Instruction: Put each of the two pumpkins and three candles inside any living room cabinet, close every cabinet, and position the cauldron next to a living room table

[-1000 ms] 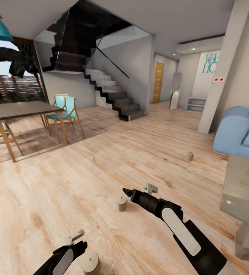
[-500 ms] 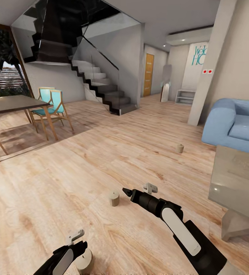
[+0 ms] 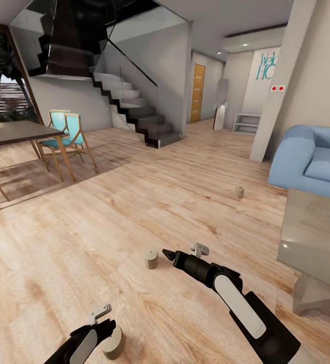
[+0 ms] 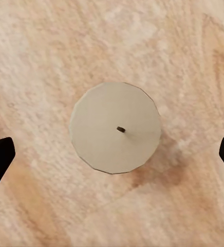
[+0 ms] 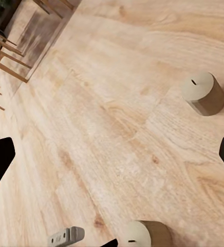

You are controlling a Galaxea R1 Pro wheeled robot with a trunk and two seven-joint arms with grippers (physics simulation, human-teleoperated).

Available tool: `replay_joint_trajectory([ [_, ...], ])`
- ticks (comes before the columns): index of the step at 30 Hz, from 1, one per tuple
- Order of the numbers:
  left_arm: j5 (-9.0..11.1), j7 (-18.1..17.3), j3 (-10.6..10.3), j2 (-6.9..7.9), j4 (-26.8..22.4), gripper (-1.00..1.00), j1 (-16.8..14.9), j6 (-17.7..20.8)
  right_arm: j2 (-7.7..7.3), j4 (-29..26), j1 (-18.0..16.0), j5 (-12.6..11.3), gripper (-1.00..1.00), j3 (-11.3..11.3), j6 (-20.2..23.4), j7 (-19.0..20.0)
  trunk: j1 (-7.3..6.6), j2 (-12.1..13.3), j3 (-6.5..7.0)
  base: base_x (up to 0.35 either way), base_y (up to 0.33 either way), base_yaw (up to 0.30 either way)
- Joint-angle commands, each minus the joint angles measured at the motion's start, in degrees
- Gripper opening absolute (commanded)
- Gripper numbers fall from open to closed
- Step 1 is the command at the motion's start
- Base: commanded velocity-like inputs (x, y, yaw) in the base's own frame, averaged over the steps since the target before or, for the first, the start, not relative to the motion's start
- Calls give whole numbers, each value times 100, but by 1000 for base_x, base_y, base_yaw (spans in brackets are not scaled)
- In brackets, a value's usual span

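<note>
Three beige candles stand on the wooden floor. One candle (image 4: 115, 127) lies straight below my open left gripper (image 4: 112, 157), centred between its spread fingers; in the head view this candle (image 3: 113, 344) sits under the left gripper (image 3: 104, 323). A second candle (image 3: 151, 258) stands just left of my open right gripper (image 3: 182, 253), also seen as the candle (image 5: 204, 92) ahead of that gripper (image 5: 112, 157). The third candle (image 3: 239, 192) is farther off, near the sofa. The grey glossy table (image 3: 311, 237) is at the right. Pumpkins, cabinet and cauldron are out of view.
A blue sofa (image 3: 311, 162) sits behind the table at the right, next to a pale pillar (image 3: 281, 86). A dark-topped dining table (image 3: 13, 134) with teal chairs (image 3: 66, 139) stands at the left. A staircase (image 3: 134, 111) rises at the back. Wide wooden floor lies between them.
The whole picture has shifted, so the camera has turned right. Both arms keep their pose in the view. The candles sit a little further left in the picture.
</note>
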Motion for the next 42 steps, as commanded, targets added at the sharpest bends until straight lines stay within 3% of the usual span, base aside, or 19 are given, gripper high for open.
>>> replay_joint_trajectory([
  [1,54,55,-48,9,-14,100,-2,13,-5,-9,-6,-60,100,11,-3,-57,-1,-2,-6,50,-39,0],
  [17,65,50,-40,14,-15,100,-2,14,-5,-16,-6,-60,100,11,-3,-59,-1,-2,-6,163,-44,0],
  [42,63,61,-48,9,-19,100,-2,-117,-5,-45,-6,-60,100,11,-3,-51,-1,-2,-6,21,35,0],
])
